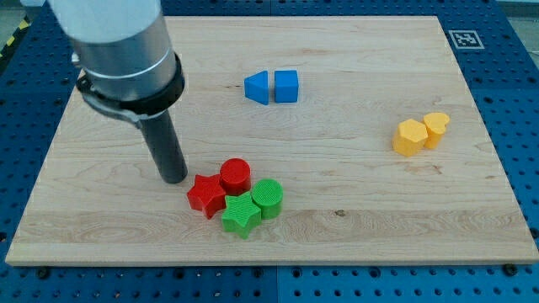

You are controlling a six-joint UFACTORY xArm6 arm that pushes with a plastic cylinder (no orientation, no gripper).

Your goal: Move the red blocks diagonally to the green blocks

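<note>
A red star block (205, 194) and a red round block (236, 175) lie together below the board's middle. A green star block (240, 215) and a green round block (268, 198) touch them on the lower right side. The four form one tight cluster. My tip (174, 178) rests on the board just to the left of the red star, a small gap away, level with the red round block.
A blue triangular block (258, 87) and a blue cube (286, 86) sit together near the view's top middle. Two yellow blocks, a hexagon (410, 137) and a heart (435, 128), sit at the right. The wooden board (379, 219) lies on a blue perforated table.
</note>
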